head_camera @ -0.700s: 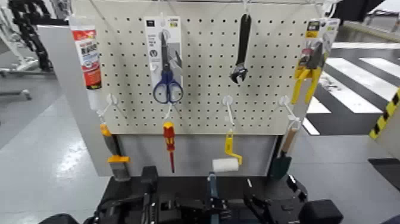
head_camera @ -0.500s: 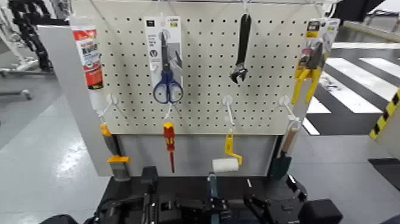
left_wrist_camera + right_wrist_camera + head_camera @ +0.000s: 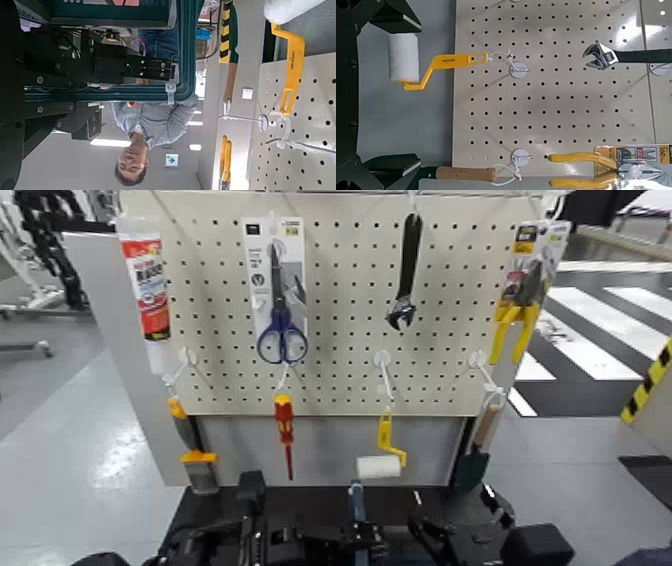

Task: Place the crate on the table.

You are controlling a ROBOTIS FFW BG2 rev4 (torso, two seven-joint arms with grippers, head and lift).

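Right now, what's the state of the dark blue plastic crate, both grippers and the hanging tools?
Dark blue plastic crate: low between the arms, only partly seen; set down or not, cannot tell.
Left gripper: low, left of the crate's middle.
Right gripper: low, right of it.
Black adjustable wrench: hanging on pale pegboard.
Yellow-handled paint roller: hanging too.

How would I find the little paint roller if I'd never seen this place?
Look at the big pale pegboard hung with tools. Under its bottom edge, near the middle, hangs the paint roller. Only it has a fluffy white drum on a yellow handle; the screwdriver beside it is red and yellow.
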